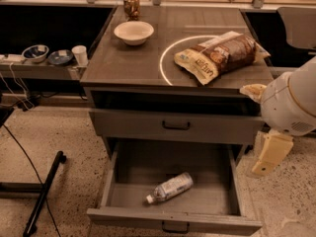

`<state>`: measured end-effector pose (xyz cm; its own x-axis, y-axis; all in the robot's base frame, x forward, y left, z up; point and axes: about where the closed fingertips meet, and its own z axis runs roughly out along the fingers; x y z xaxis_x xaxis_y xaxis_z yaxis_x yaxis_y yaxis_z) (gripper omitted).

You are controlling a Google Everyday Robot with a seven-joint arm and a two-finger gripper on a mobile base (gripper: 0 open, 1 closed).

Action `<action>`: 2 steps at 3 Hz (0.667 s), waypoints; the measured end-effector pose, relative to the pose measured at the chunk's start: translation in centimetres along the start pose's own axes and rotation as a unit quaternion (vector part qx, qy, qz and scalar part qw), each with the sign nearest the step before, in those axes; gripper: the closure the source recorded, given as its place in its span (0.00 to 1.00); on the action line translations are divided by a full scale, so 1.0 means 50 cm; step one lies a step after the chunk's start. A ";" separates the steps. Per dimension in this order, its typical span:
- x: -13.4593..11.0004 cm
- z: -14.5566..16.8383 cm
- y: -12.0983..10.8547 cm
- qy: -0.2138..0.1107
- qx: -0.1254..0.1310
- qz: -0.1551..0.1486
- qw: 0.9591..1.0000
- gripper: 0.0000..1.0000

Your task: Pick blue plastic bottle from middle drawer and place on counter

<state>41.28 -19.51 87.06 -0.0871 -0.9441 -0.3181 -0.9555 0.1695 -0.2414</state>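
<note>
The blue plastic bottle [170, 187] lies on its side on the floor of the open middle drawer [173, 220], white cap pointing front-left. The counter [128, 63] above carries a thin white circle outline. My arm's white rounded link [291, 105] comes in at the right edge, beside the cabinet. The gripper [269, 154] hangs below it as a cream-coloured piece, to the right of the drawer and above floor level. It is well apart from the bottle and holds nothing that I can see.
A chip bag [219, 56] lies on the counter's circle. A white bowl [133, 32] and a brown-filled jar [131, 5] stand at the back. The shallower drawer [175, 126] above is shut. A side shelf [39, 68] at left holds bowls and a cup. A black stand [44, 191] lies on the floor.
</note>
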 end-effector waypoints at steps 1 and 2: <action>-0.011 0.001 0.004 -0.012 -0.003 -0.017 1.000 0.00; -0.048 0.139 0.052 -0.076 -0.047 -0.056 0.994 0.00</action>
<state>40.98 -14.82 80.83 0.0581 -0.9005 -0.4309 -0.9794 0.0323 -0.1995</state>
